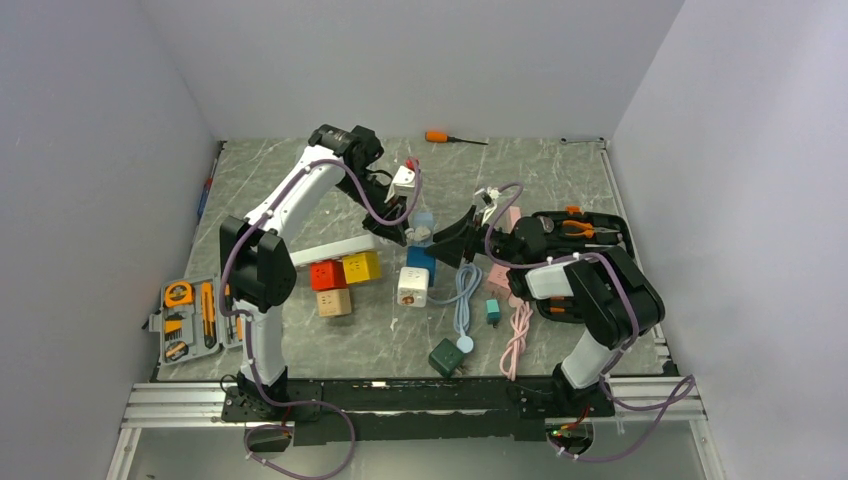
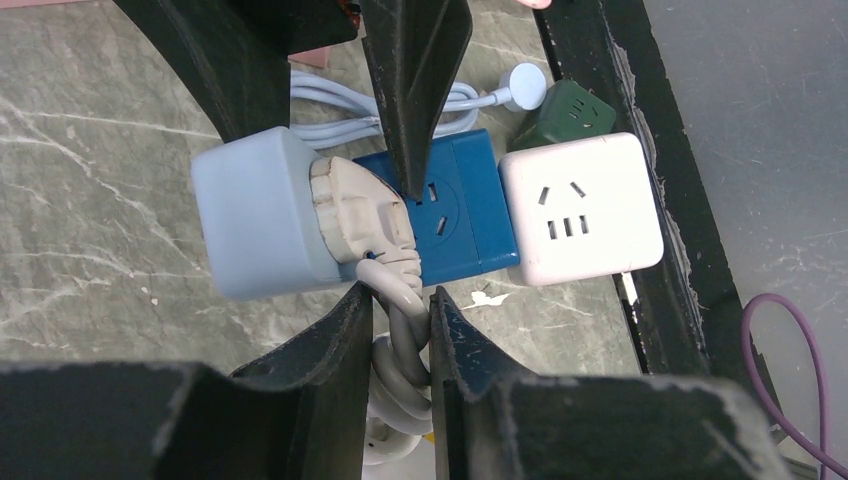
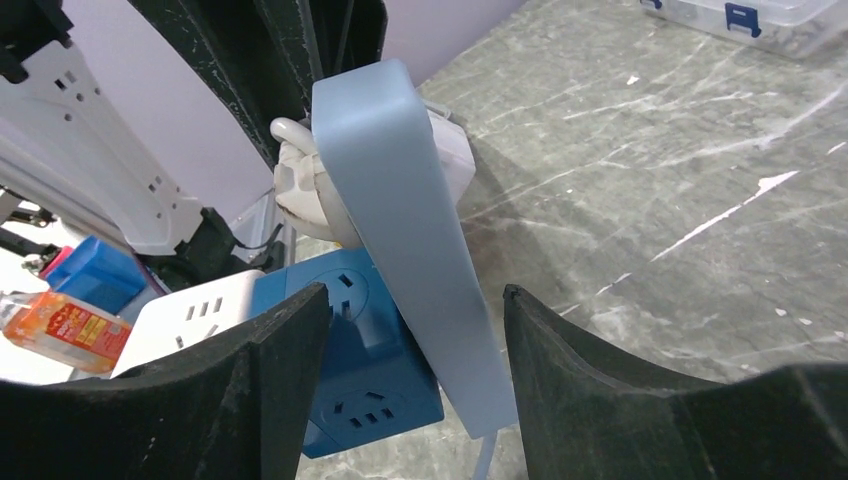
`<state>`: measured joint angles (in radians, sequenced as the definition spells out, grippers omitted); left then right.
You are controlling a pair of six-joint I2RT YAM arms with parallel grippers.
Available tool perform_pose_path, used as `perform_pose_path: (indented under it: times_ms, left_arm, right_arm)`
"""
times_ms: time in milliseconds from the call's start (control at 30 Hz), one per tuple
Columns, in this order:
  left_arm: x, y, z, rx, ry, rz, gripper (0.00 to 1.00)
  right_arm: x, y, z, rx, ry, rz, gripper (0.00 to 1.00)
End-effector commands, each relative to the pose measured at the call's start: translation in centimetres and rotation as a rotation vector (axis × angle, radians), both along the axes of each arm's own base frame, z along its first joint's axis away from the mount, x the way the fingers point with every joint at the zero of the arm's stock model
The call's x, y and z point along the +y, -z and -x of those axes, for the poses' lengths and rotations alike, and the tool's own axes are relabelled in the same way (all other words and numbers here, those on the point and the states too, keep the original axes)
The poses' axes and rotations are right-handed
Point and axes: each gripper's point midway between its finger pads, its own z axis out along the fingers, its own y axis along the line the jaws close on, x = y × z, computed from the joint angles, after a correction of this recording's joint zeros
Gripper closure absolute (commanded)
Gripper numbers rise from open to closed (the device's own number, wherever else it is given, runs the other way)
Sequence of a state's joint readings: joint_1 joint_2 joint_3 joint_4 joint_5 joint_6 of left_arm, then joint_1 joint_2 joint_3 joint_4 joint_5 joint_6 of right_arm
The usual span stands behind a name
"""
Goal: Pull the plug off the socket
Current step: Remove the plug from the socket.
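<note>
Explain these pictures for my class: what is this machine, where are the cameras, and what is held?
Two robot arms are bolted to a table. One picture looks down from above; the other two come from cameras on each wrist. The left gripper pinches the cord of an off-white plug seated in a pale blue socket block. The right gripper straddles that block, open. A dark blue block and a white block lie nearby; a screwdriver lies farther off.
</note>
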<state>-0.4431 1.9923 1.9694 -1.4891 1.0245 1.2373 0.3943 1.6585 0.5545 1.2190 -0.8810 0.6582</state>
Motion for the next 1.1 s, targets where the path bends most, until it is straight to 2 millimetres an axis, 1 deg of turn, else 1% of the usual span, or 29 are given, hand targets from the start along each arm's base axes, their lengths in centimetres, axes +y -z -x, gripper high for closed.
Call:
perform_pose_path:
  times_ms: [0,167,300,433,567,667,700,733,800,900,933,967,1000,1033,1067]
  left_arm:
    - [-1.1,-5.1,1.2,0.003,0.01,0.157,1.0]
    - [-1.3,-5.4,1.1,0.02,0.001,0.17,1.0]
    - [-1.5,-5.8,1.0,0.029,-0.001,0.18,1.0]
    - [-1.5,-5.7,1.2,0.045,0.0,0.181,1.0]
    - [-1.4,-5.2,1.8,0.074,0.008,0.176,1.0]
    - [-1.3,-5.3,2.1,0.076,0.01,0.182,1.0]
    - [-1.3,-5.5,2.2,0.075,0.01,0.188,1.0]
    - [-1.3,-5.7,2.3,0.077,0.009,0.192,1.0]
    - [-1.3,-5.9,2.4,0.082,0.008,0.196,1.0]
    - [-1.3,-6.0,2.3,0.075,0.008,0.196,1.0]
    - [-1.2,-6.0,2.2,0.072,0.006,0.194,1.0]
    - [-1.1,-5.9,2.1,0.07,0.003,0.193,1.0]
    - [-1.0,-5.9,2.0,0.071,0.0,0.194,1.0]
    - [-0.9,-5.8,2.0,0.075,-0.005,0.194,1.0]
    - [-0.8,-5.8,1.9,0.075,-0.008,0.193,1.0]
  right_arm:
    - [0.6,-3.5,0.4,-0.128,-0.053,-0.095,0.34]
    - [1.4,-3.6,0.2,-0.139,-0.057,-0.101,0.37]
    - [2.2,-3.1,-0.1,-0.141,-0.058,-0.089,0.42]
    - [2.6,-3.1,-0.5,-0.158,-0.04,-0.092,0.45]
    - [2.5,-3.4,-1.2,-0.182,0.004,-0.098,0.48]
    - [2.4,-3.7,-1.4,-0.199,0.012,-0.104,0.49]
    - [2.4,-3.8,-1.4,-0.204,0.015,-0.11,0.51]
    - [2.5,-3.8,-1.4,-0.207,0.013,-0.116,0.54]
    - [2.9,-4.0,-1.1,-0.215,-0.007,-0.125,0.62]
    - [3.2,-4.5,-0.1,-0.227,-0.045,-0.152,0.73]
    - [3.2,-4.7,0.2,-0.224,-0.054,-0.16,0.78]
    - [3.2,-4.8,0.4,-0.226,-0.058,-0.164,0.85]
    - [3.0,-5.2,0.8,-0.234,-0.059,-0.168,0.95]
    - [2.8,-5.2,0.9,-0.236,-0.05,-0.166,1.0]
    - [2.7,-5.5,1.0,-0.243,-0.039,-0.166,1.0]
